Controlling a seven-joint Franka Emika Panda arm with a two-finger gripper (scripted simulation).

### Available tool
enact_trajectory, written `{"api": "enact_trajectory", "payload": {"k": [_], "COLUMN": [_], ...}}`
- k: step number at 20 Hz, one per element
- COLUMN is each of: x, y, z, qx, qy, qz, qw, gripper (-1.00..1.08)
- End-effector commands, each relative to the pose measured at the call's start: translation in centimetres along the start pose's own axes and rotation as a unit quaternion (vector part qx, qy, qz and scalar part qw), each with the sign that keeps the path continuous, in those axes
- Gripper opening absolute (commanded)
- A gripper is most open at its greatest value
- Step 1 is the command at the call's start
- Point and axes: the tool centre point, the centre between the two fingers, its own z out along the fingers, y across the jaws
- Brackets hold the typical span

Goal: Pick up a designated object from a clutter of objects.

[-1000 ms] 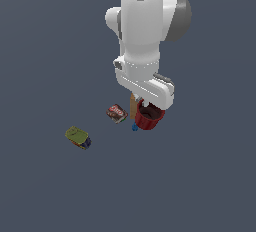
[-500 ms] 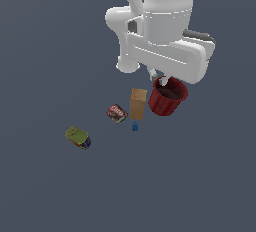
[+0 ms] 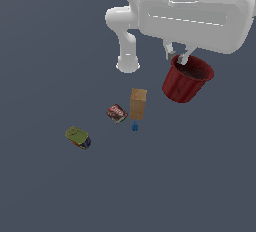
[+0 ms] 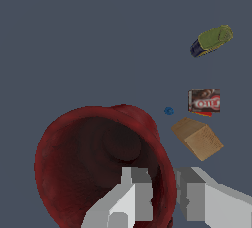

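Gripper (image 3: 178,56) on red cup (image 3: 186,79), above clutter (image 3: 138,104)

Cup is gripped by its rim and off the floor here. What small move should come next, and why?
Probably a short, straight lift with the grip kept shut. The gripper pinches the cup by its rim only, one finger inside and one outside, and the cup hangs tilted. It is already above and apart from the tan box, so nothing blocks a gentle rise.
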Motion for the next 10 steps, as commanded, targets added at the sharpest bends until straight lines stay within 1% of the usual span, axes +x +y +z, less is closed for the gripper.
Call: {"api": "enact_trajectory", "payload": {"k": [1,10], "x": [-0.2,-0.3], "y": [-0.5,-1.3], "z": [-1.2,-2.5], "qx": [0.001,0.001], "qy": [0.0,0.0], "qz": [0.0,0.0], "qw": [1.0,1.0], "gripper": [-1.0,-1.0]}}
